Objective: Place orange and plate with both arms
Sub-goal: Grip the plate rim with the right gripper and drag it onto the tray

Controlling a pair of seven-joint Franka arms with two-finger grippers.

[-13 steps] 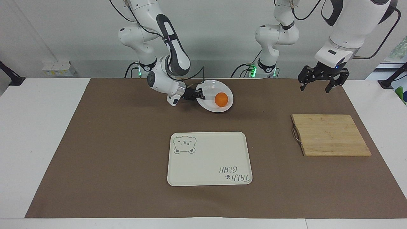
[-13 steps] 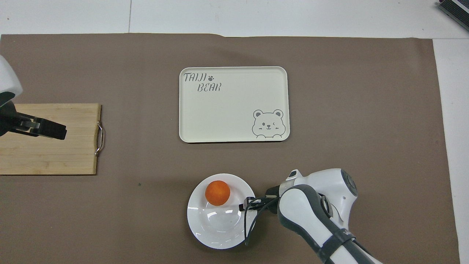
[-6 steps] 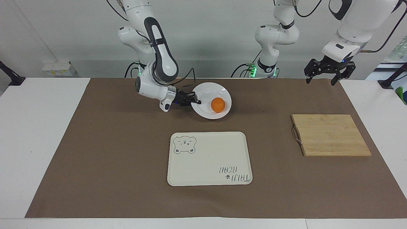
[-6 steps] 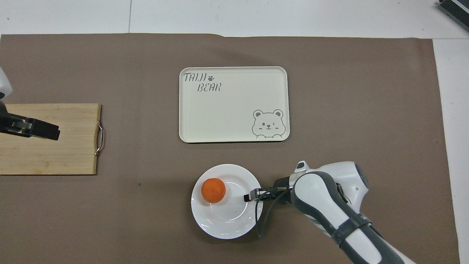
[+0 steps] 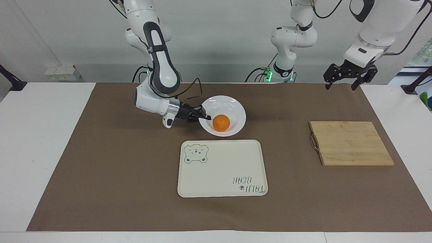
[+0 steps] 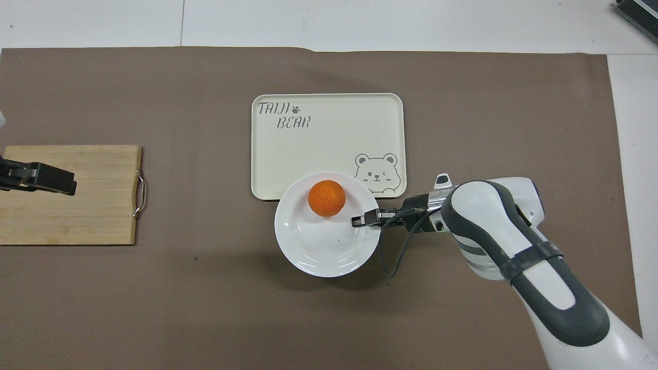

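Facing view: right hand point(image 5: 205, 117) clenched on the plate point(image 5: 233, 105) rim, orange point(image 5: 221, 123) in the plate.
Plate is held at frame centre, just above the tray point(image 5: 222, 167); left hand point(image 5: 351, 76) hangs released at upper right, above the board point(image 5: 351, 143).

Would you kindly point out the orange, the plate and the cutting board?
orange point(image 5: 221, 123), facing view, middle of the fruit.
plate point(image 5: 236, 109), facing view, bare inner wall.
cutting board point(image 5: 351, 143), facing view, middle of the top face.

Left tool point(image 6: 38, 177) cut off at overhead edge; tray point(image 6: 329, 128) corner under plate point(image 6: 313, 246)
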